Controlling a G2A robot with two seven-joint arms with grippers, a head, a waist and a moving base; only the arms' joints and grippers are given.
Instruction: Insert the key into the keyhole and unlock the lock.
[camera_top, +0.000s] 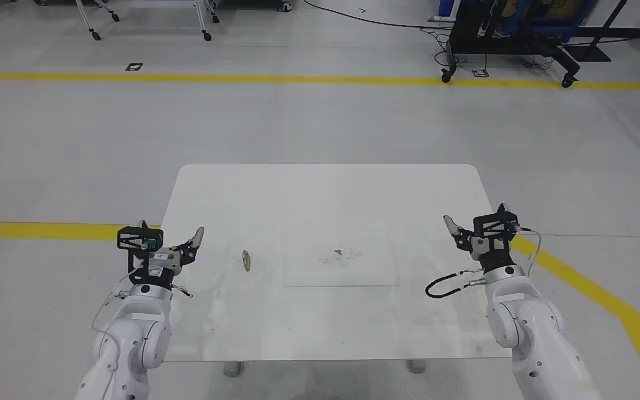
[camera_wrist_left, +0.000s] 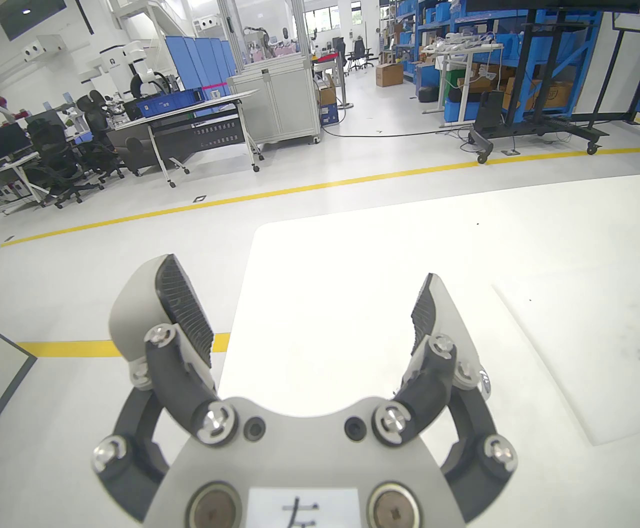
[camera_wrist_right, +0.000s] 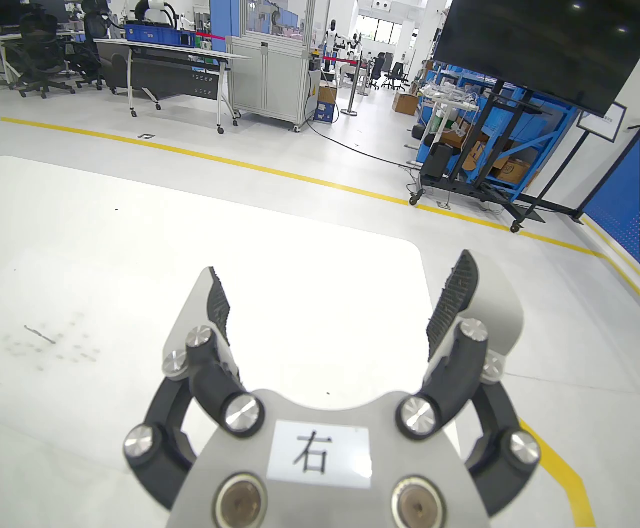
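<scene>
— Above the table (camera_top: 320, 195), our left gripper (camera_wrist_left: 300, 295) and right gripper (camera_wrist_right: 340, 280) both gape wide, empty.
— Progress?
— None, we judge. Probably the lock (camera_top: 246, 261) is that brass bit near our left, the key (camera_top: 340, 255) that sliver mid-table, both untouched.

Bright, even overhead light throughout; floor (camera_top: 320, 120) and table (camera_top: 320, 200) read near white. Strong glare on the table just ahead of the left gripper (camera_wrist_left: 299, 270); milder ahead of the right gripper (camera_wrist_right: 339, 264). Screws (camera_wrist_right: 243, 414) at the right gripper's base carry bright highlights. Screen (camera_wrist_right: 530, 45) far ahead of it mirrors two ceiling lamps as small spots. Wrist views bow the yellow line (camera_wrist_left: 300, 190) toward the edges: wide-angle distortion.
</scene>
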